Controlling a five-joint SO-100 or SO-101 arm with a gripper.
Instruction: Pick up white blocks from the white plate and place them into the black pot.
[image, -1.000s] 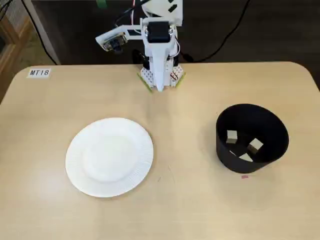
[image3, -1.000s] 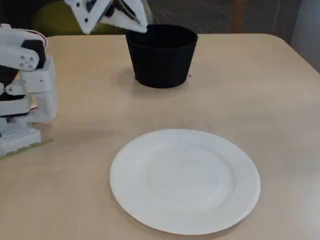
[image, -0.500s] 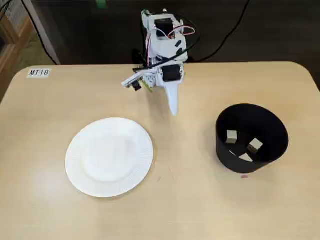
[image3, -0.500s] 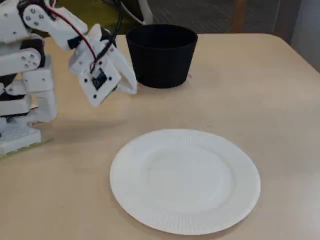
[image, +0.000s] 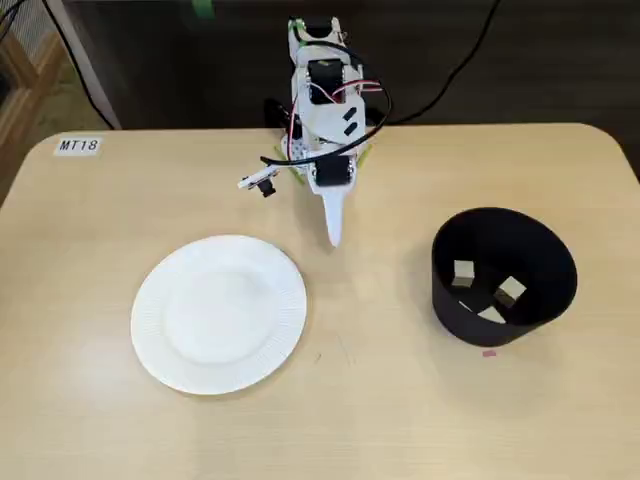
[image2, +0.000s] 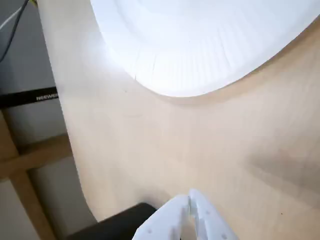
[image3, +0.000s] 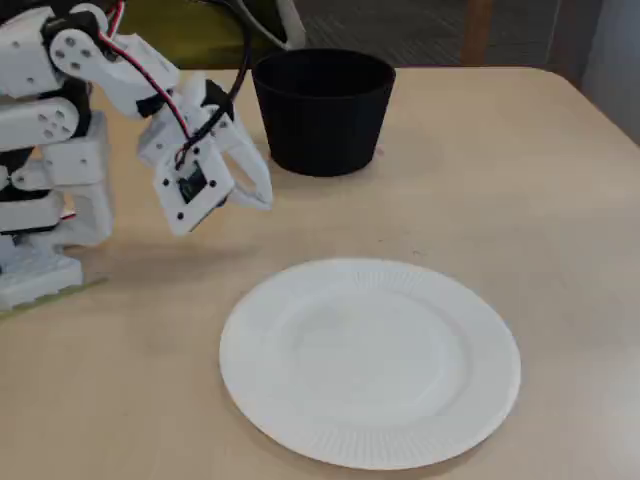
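Observation:
The white plate (image: 218, 313) lies left of centre on the table with nothing on it; it also shows in the other fixed view (image3: 370, 360) and in the wrist view (image2: 210, 40). The black pot (image: 505, 275) stands to the right and holds three white blocks (image: 464, 272) (image: 511, 291) (image: 491, 314). From the side, the pot (image3: 322, 110) hides its contents. My gripper (image: 333, 236) hangs above the table between plate and pot, nearer the plate's far rim. Its fingers meet in the wrist view, so the gripper (image2: 190, 212) is shut and holds nothing. The side view shows the gripper (image3: 262, 195) left of the pot.
The arm's base (image3: 40, 270) stands at the table's back edge. A label reading MT18 (image: 78, 145) is stuck at the far left corner. A small pink mark (image: 489, 352) lies just in front of the pot. Cables run behind the base.
The arm has unfolded from its raised pose over the base. The gripper has come down and forward toward the table, ending between the plate and the pot.

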